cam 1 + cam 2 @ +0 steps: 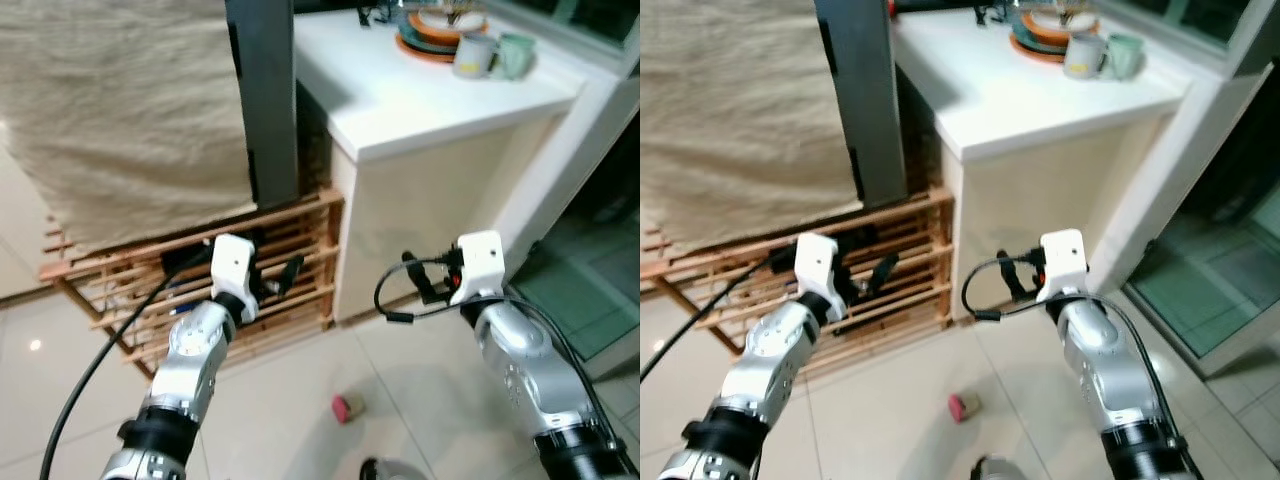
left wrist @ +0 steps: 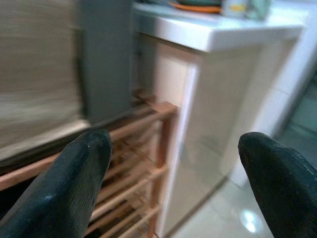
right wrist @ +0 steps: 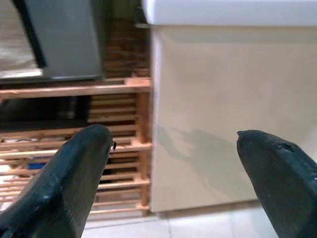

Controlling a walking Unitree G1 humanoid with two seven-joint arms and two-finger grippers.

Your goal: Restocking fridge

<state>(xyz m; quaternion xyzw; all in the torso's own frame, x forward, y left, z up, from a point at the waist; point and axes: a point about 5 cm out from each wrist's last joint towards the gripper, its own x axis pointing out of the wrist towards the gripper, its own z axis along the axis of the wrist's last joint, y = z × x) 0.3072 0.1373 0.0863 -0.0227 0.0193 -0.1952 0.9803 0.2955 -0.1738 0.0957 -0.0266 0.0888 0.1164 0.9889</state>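
Observation:
A tall dark grey panel, perhaps the fridge's side, stands between a beige cloth cover and a white counter. My left gripper is raised in front of the slatted wooden rack below the panel, open and holding nothing. In the left wrist view its fingers stand wide apart, facing the rack. My right gripper hovers before the counter's cream side wall; it is open too, with nothing between its fingers.
Stacked plates and two mugs sit at the counter's far end. A small pink object lies on the tiled floor between my arms. A glass door stands at the right. Dark items lie inside the rack.

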